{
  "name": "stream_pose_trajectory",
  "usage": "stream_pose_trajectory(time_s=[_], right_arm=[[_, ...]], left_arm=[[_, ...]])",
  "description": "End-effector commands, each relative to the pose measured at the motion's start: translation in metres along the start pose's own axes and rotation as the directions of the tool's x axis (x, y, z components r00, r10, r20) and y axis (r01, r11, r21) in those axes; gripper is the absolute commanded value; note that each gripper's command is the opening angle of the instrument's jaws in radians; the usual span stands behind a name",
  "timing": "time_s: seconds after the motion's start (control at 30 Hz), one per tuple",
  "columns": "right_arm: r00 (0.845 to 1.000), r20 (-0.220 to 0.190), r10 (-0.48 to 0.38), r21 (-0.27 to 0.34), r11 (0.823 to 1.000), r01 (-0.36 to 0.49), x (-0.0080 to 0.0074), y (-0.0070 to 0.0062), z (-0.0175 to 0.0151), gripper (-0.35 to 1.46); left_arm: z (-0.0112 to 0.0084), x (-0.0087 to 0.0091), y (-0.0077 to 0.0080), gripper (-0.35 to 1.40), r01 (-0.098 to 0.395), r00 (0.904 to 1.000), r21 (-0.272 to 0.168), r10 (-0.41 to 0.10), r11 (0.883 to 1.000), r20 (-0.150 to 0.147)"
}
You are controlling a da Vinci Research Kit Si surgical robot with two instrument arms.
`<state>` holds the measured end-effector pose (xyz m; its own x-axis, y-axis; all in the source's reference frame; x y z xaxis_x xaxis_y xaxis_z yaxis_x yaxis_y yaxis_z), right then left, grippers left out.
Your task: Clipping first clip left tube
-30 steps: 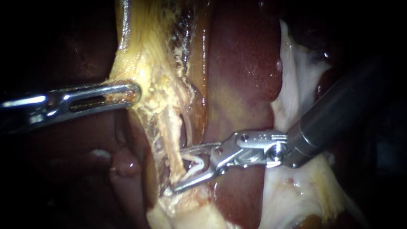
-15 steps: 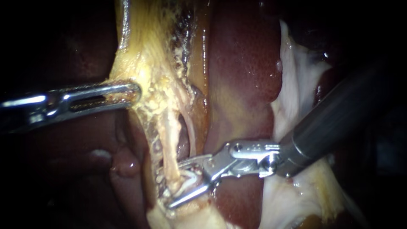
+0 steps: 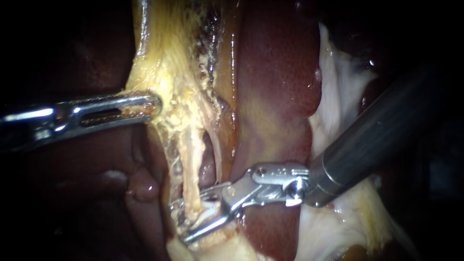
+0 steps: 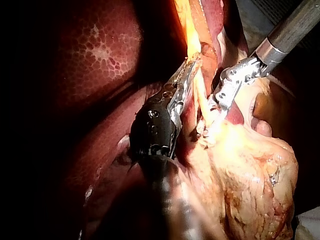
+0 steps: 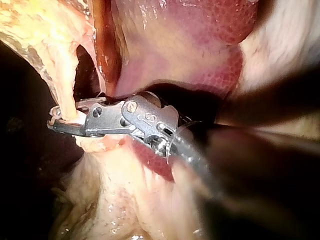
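Note:
The left tube (image 3: 192, 164) is a yellowish strand running down from the fatty tissue (image 3: 169, 72) below the gallbladder. My right instrument (image 3: 180, 221) comes in from the right, its jaws open and straddling this tube low down, one jaw on each side. A pale clip (image 3: 207, 209) shows between the jaws. In the right wrist view the right instrument's jaws (image 5: 57, 122) reach past the tube (image 5: 65, 90). My left instrument (image 3: 145, 105) is shut on the yellow tissue higher up and holds it to the left. The left wrist view shows it (image 4: 187, 75) gripping there.
Dark red liver (image 3: 275, 72) lies behind and to the right of the tubes. A thinner pale tube (image 3: 216, 154) runs just right of the left tube. White fatty tissue (image 3: 338, 96) lies under the right instrument's shaft (image 3: 377, 140).
My right instrument has advanced left and downward, so its open jaws now reach across the left tube. The left instrument and its hold on the tissue have not shifted.

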<state>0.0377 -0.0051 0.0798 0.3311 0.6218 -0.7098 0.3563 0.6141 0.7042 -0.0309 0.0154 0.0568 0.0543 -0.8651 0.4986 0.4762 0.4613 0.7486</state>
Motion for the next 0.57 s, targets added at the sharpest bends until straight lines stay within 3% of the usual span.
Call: stream_pose_trajectory(time_s=[0.03, 0.57], right_arm=[[1.0, 0.004, -0.001, -0.004, 1.0, 0.001, -0.0002, 0.0002, -0.0001, -0.35], [1.0, 0.013, -0.001, -0.014, 1.0, 0.001, -0.0005, 0.0007, -0.0006, -0.35]], left_arm=[[0.0, 0.0, 0.0, -0.35, 0.0, 1.0, 0.0, 0.0, 1.0, 0.0], [0.0001, 0.0, 0.0004, -0.35, 0.0, 1.0, 0.001, 0.0, 1.0, 0.0]])
